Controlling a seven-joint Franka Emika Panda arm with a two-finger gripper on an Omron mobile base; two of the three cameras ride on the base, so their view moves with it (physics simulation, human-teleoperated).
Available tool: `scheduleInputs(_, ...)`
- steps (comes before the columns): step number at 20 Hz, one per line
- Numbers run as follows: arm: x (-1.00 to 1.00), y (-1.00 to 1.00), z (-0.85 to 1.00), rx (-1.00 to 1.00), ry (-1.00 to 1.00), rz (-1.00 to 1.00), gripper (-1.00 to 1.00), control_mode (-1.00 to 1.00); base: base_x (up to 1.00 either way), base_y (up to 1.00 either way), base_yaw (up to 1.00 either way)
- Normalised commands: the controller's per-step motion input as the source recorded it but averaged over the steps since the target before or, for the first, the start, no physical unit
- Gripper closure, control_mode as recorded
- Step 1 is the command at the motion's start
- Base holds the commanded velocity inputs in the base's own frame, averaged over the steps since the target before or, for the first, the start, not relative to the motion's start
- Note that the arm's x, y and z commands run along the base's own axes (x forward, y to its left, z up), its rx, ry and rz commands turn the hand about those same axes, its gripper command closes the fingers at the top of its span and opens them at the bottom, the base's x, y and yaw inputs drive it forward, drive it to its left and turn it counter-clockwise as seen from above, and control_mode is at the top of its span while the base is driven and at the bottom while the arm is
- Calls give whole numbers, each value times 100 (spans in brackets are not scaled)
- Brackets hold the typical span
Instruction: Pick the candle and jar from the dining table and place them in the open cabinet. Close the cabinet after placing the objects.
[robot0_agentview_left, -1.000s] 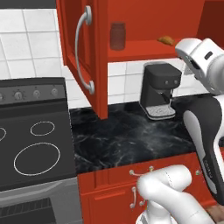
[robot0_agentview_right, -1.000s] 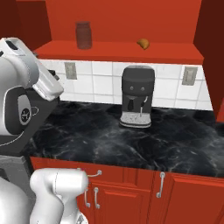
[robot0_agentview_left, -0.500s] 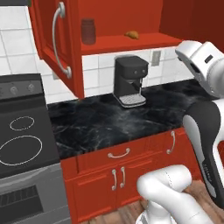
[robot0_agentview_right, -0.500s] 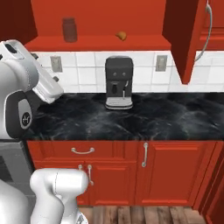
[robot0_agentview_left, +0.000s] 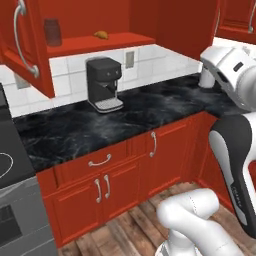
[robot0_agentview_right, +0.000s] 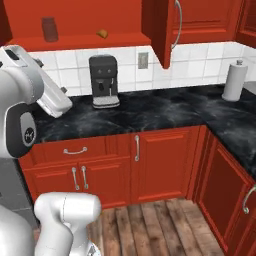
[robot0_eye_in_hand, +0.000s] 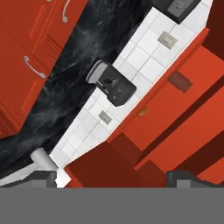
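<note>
In the left base view, a black marble counter (robot0_agentview_left: 125, 117) runs over red lower cupboards with silver handles. A black coffee machine (robot0_agentview_left: 104, 83) stands on it against the white tiled wall. Above, the red wall cabinet (robot0_agentview_left: 115, 30) is open, its left door (robot0_agentview_left: 25, 45) swung out toward the camera. On the cabinet's floor stands the dark glass jar (robot0_agentview_left: 52, 32), and to its right, well apart, lies a small golden-brown item (robot0_agentview_left: 101, 35) too small to name. A stove edge (robot0_agentview_left: 7, 170) shows at the left. The white arm rises at the right, well clear of the cabinet.

In the right base view, the same jar (robot0_agentview_right: 49, 29) and golden item (robot0_agentview_right: 102, 33) sit inside the cabinet (robot0_agentview_right: 80, 40), above the coffee machine (robot0_agentview_right: 104, 81). The cabinet's right door (robot0_agentview_right: 167, 30) hangs open. A paper towel roll (robot0_agentview_right: 234, 81) stands on the counter (robot0_agentview_right: 150, 110) far right.

In the hand view, rolled on a slant, the pincer (robot0_eye_in_hand: 113, 177) shows two dark fingertips (robot0_eye_in_hand: 41, 177) at the bottom, spread wide with nothing between them. Far ahead of the tips lie the coffee machine (robot0_eye_in_hand: 113, 85), the jar (robot0_eye_in_hand: 179, 81) and the golden item (robot0_eye_in_hand: 142, 112) in the cabinet (robot0_eye_in_hand: 175, 100). The paper towel roll (robot0_eye_in_hand: 41, 157) is nearest the tips.
</note>
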Motion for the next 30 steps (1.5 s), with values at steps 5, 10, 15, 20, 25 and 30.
scheduleInputs(5, 0, 0, 0, 0, 0, 0, -100, 100, -73, 7, -40)
scheduleInputs(10, 0, 0, 0, 0, 0, 0, -100, 100, -80, 9, -41)
scheduleInputs(15, 0, 0, 0, 0, 0, 0, -100, 100, -86, 3, -43)
scheduleInputs(20, 0, 0, 0, 0, 0, 0, -100, 100, -67, 12, -49)
scheduleInputs(25, 0, 0, 0, 0, 0, 0, -100, 100, -38, 32, -55)
scheduleInputs(30, 0, 0, 0, 0, 0, 0, -100, 100, -20, 40, -56)
